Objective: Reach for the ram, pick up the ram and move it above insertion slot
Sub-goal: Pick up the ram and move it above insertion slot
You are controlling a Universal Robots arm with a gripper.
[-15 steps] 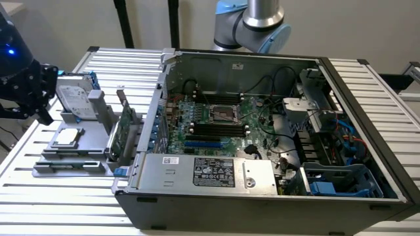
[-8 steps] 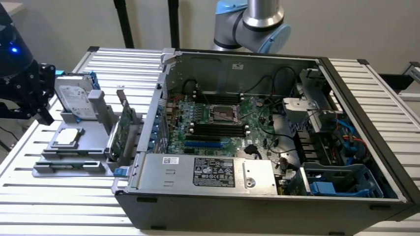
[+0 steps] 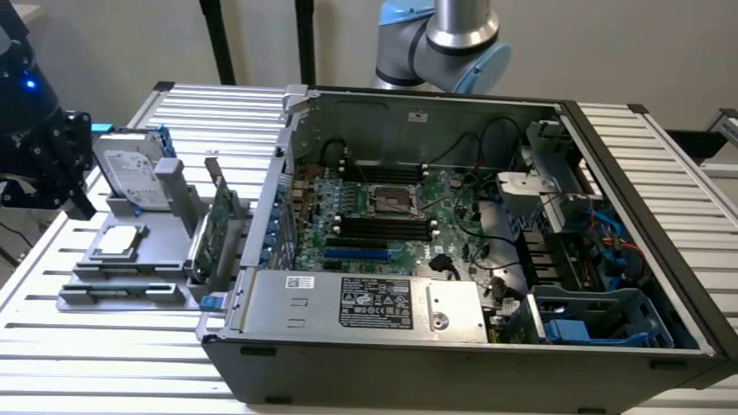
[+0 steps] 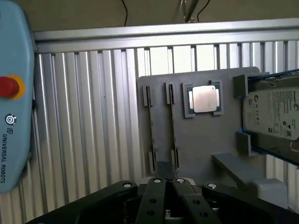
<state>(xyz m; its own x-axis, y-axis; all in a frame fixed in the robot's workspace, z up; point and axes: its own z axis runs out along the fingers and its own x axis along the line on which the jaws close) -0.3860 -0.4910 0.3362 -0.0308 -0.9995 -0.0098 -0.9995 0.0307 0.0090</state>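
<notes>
grey holder tray (image 4: 201, 135), one silver chip (image 4: 204, 99), one hard drive (image 4: 273, 116), two narrow slots (image 4: 150, 126), jaws pressed together

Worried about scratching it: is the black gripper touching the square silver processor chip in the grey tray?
Apart. In the wrist view, bare grey tray separates the shut black gripper from the square silver processor chip.

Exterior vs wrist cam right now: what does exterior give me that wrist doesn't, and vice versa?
Exterior adds: the open computer case, its motherboard, the power supply, and a green card standing in the fixture.
Wrist adds: the hand, shut, by the fixture's slots, and a blue teach pendant.
Shared: the gray fixture, the processor chip, the hard drive, the slatted table.
</notes>
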